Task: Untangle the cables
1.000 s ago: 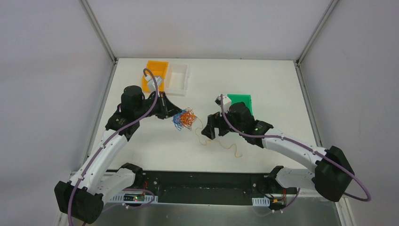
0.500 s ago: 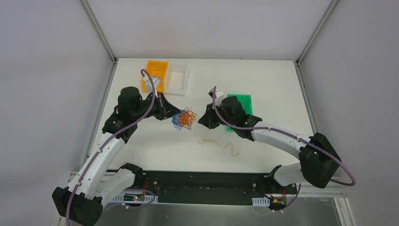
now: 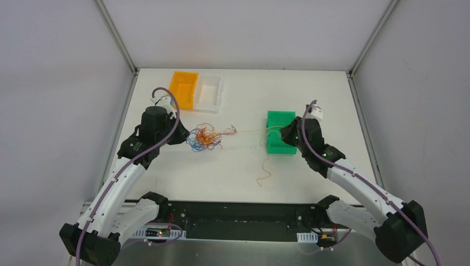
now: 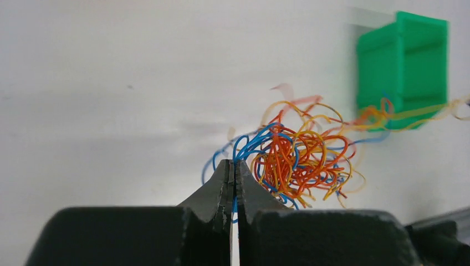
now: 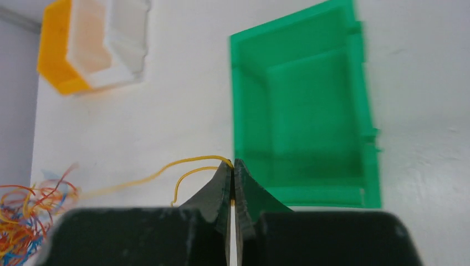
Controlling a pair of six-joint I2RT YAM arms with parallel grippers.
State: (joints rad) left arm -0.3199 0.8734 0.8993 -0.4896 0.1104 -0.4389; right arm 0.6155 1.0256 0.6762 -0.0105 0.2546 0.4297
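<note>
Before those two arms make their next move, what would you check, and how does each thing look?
1. Left arm's fingers clamp a blue strand of the tangled bundle of thin blue, orange and yellow cables: ok.
2. Right arm's fingers clamp the thin yellow cable: ok.
3. Yellow cable free of the bundle: not ok, it runs back into it.
4. Right fingers clear of the green plastic bin: ok.
5. Loose yellow tail lying unsnagged on the white table: ok.
</note>
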